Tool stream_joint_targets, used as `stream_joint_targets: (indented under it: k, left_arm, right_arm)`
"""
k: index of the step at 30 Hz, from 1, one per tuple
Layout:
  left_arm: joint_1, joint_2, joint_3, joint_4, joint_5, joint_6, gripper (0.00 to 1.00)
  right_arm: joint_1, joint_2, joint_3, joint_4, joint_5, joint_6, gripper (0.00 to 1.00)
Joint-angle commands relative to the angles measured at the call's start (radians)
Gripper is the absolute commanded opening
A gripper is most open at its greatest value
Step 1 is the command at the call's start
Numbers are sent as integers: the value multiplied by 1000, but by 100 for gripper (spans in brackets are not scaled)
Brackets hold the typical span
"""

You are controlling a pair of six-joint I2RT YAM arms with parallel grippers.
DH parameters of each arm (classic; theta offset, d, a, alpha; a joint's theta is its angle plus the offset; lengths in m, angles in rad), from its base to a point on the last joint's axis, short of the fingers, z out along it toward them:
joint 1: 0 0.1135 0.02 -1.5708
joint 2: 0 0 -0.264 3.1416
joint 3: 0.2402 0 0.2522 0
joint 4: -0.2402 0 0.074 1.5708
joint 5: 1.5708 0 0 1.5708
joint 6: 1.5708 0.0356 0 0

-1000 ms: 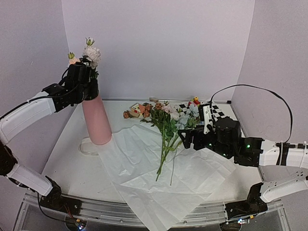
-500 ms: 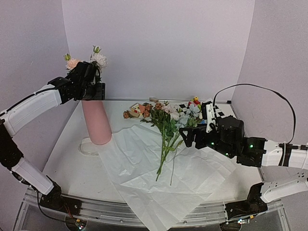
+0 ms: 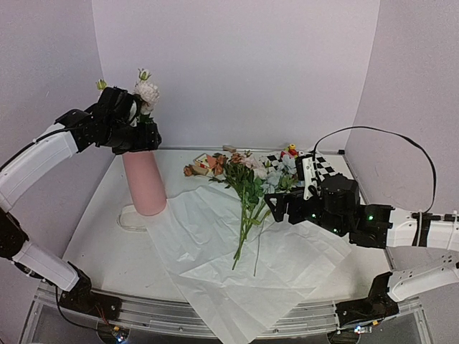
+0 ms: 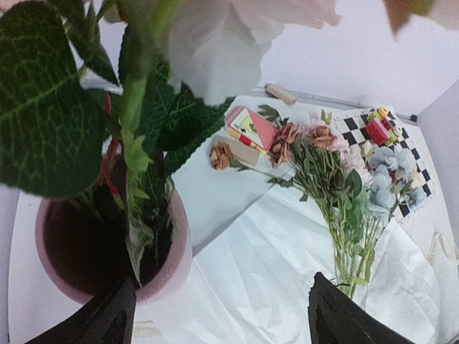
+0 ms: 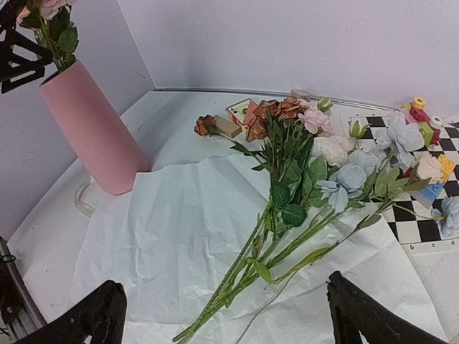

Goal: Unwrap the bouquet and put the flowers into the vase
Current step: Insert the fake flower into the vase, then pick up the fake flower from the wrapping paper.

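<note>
The pink vase (image 3: 145, 183) stands at the left on the table, with a few pale roses (image 3: 145, 91) and their leafy stems standing in it. My left gripper (image 3: 133, 122) hovers at the vase's mouth. In the left wrist view it (image 4: 222, 319) is open, the vase rim (image 4: 178, 247) is by the left finger, and nothing is between the jaws. The rest of the flowers (image 3: 247, 185) lie loose on the unfolded white paper (image 3: 215, 251). My right gripper (image 3: 277, 208) is open just right of their stems (image 5: 287, 244), above the paper (image 5: 158, 236) and holding nothing.
A checkered mat (image 3: 324, 166) with small toy blocks (image 3: 290, 151) lies at the back right. A small printed box (image 3: 204, 163) sits behind the flower heads. A clear ring (image 3: 128, 219) lies at the vase's foot. Walls close in on the left, back and right.
My left gripper has opened and let go of the roses, which now stand in the vase. It has shifted slightly up and back. The right arm has barely moved.
</note>
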State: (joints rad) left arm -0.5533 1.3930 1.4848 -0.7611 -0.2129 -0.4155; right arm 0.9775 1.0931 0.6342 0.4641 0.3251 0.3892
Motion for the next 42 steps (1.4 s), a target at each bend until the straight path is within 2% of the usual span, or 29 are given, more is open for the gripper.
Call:
stream_joint_targets:
  k: [1, 11, 15, 22, 27, 30, 31, 34, 36, 38, 42]
  left_arm:
    - [4, -25, -23, -80, 64, -54, 85]
    - [4, -34, -135, -83, 108, -55, 91]
    - [4, -67, -167, -83, 83, -76, 92]
    - [4, -182, -228, -83, 75, -89, 93]
    - [4, -314, -313, -83, 193, -72, 92]
    - [4, -388, -378, -71, 243, -123, 89]
    - [3, -415, -414, -47, 258, -159, 88]
    - [-2, -492, -553, 97, 365, -253, 83]
    - [-20, -532, -654, 204, 403, -326, 81]
    - [-54, -564, -736, 279, 405, -379, 80]
    - [-166, -548, -784, 341, 334, -416, 81]
  right_arm:
    - [3, -6, 31, 16, -1, -5, 98]
    - [3, 16, 45, 17, -25, 5, 98]
    - [3, 13, 35, 18, -26, 11, 98]
    - [3, 49, 24, 16, -24, 36, 98]
    - [4, 134, 39, 16, -50, 87, 98]
    - [3, 208, 66, 8, -51, 127, 92]
    - [3, 238, 80, -4, -42, 148, 87]
    - [3, 330, 144, -71, 4, 237, 69]
    - [1, 391, 202, -134, 20, 287, 66]
    - [1, 450, 264, -198, 29, 335, 63]
    - [1, 524, 328, -271, 47, 402, 53]
